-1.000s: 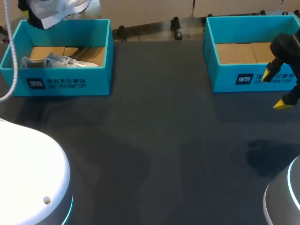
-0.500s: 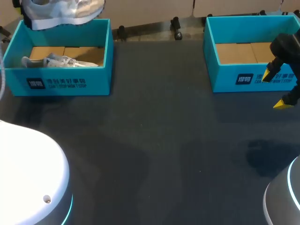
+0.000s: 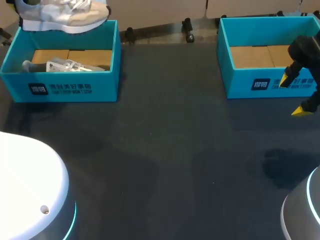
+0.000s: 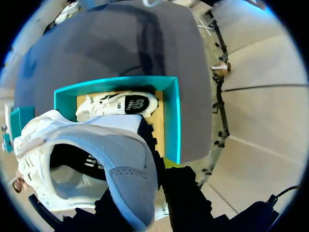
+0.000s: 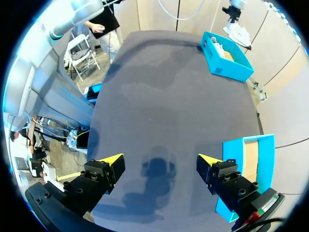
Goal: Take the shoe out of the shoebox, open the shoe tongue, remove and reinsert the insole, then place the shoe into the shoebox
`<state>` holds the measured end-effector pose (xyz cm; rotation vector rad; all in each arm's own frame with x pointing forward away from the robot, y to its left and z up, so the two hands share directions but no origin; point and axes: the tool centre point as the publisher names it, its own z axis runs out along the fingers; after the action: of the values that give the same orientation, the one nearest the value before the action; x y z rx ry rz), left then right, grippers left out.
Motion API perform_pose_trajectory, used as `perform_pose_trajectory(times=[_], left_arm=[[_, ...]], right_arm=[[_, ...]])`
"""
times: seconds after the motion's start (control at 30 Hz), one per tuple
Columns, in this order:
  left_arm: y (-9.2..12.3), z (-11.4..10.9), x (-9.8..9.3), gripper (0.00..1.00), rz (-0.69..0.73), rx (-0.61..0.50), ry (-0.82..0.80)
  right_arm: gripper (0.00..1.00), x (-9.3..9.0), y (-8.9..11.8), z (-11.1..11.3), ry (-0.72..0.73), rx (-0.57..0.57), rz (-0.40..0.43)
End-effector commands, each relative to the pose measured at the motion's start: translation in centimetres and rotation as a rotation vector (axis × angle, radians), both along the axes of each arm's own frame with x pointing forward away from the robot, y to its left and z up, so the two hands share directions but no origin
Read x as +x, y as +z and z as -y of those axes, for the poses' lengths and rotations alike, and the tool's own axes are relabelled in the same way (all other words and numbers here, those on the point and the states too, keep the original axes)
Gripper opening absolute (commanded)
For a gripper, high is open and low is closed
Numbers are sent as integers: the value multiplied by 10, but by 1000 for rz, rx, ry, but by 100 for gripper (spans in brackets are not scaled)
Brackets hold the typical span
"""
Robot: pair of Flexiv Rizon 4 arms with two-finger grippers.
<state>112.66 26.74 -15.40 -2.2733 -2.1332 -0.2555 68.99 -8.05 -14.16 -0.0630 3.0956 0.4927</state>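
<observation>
Shoe (image 3: 65, 15) hangs pinched in left gripper (image 4: 150, 184) above shoebox (image 3: 70, 91), right gripper (image 5: 161, 166) spread wide over table (image 3: 165, 165).

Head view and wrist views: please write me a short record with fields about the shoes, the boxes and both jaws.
lifted shoe: in the air above the left shoebox
second shoe: lying inside the left shoebox
right shoebox: no shoe visible inside
left jaws: shut on the lifted shoe's heel end
right jaws: open, holding nothing, over the table near the right shoebox
</observation>
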Motion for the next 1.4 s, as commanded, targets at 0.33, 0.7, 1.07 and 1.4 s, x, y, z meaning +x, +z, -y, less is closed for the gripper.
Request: perform_pose_trajectory(times=[0.33,0.7,1.07,1.4], left_arm=[[2,-3,6,0,-7,9,39],[2,-3,6,0,-7,9,39],[-7,-2,17,0,5,13,41],[-29,-7,53,0,22,41,27]], right_arm=[[100,1,-1,0,0,-2,-2],[100,1,-1,0,0,-2,-2],[100,1,-1,0,0,-2,-2],[100,1,-1,0,0,-2,-2]])
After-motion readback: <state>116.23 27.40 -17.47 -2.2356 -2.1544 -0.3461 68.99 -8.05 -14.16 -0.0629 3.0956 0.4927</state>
